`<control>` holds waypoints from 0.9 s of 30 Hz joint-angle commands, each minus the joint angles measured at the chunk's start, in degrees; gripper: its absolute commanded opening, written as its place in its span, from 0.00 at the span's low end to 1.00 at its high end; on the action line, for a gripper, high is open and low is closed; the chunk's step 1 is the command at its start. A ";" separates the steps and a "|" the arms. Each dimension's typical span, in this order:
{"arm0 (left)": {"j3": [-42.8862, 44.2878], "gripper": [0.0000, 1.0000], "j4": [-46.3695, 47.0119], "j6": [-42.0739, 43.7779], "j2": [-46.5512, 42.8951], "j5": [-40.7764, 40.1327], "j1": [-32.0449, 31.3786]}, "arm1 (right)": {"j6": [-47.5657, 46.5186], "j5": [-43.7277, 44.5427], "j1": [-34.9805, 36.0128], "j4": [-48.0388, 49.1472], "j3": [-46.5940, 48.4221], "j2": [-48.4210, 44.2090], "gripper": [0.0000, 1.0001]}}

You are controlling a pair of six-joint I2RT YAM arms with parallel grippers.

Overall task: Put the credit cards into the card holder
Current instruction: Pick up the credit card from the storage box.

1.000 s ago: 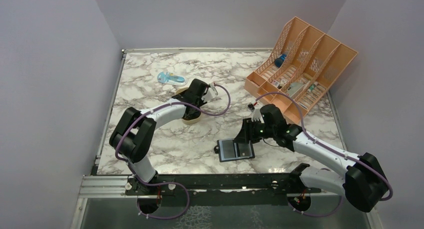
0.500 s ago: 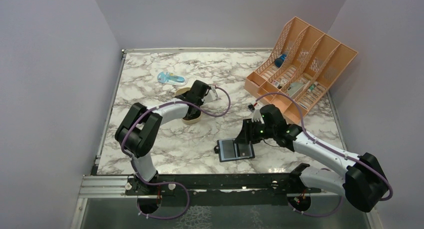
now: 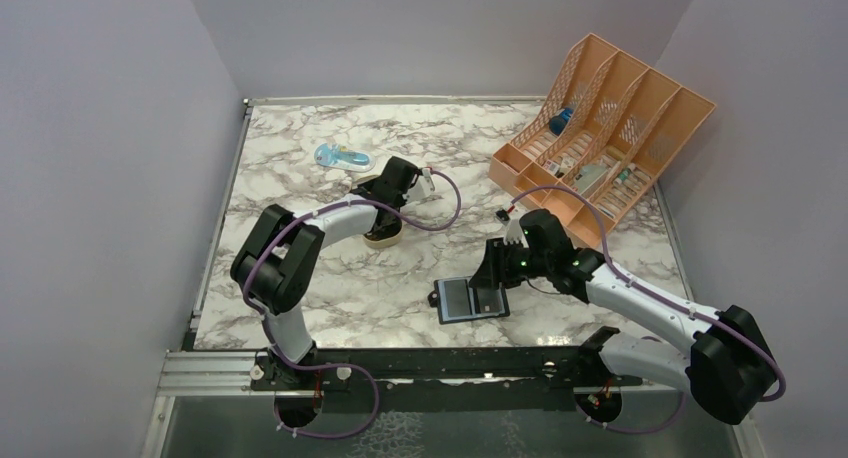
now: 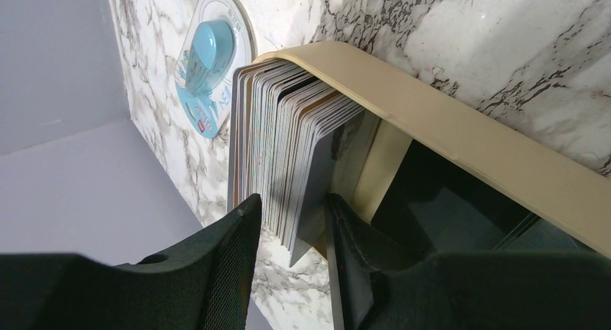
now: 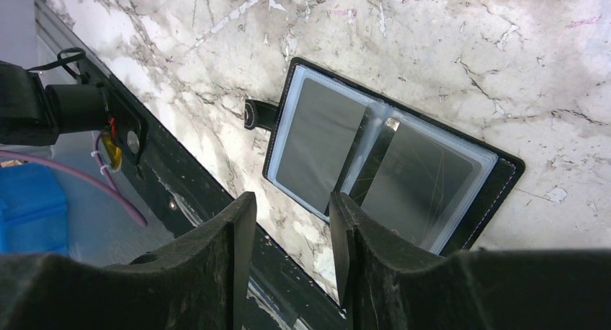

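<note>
Hovering with the left gripper [image 4: 292, 207] at the mouth of the gold tin [image 4: 461, 139], left of the table's middle. Straddling the lower corner of the credit cards [image 4: 288, 128], jaws parted; not showing whether either pad is pressing on them. Keeping the cards packed on edge as a tight stack, filling one end of the tin. Lying just beyond the tin, on its far side: a blister pack [image 3: 343, 158] carrying something blue.

Hanging with the right gripper [image 5: 288, 207] over the card holder [image 5: 393, 171], jaws spread and gripping nothing. Lying open and flat on the marble table [image 5: 504, 49], toward the near edge and right of centre, showing clear pockets with grey faces and a snap strap [image 5: 258, 115] on its left.

Standing at the far right: a peach rack [image 3: 640, 93], small items sitting in its compartments.
</note>
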 commanded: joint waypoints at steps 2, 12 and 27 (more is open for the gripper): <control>1.71 0.38 1.52 0.71 0.37 -2.37 0.50 | -0.63 0.99 0.45 -0.16 1.24 -0.18 0.43; 2.35 0.21 0.12 0.07 0.21 -2.03 0.49 | -0.37 0.40 0.45 0.48 0.79 0.18 0.43; 7.06 0.00 -10.74 -5.12 -2.05 1.44 0.18 | 0.28 -0.61 0.45 1.06 0.13 -0.25 0.43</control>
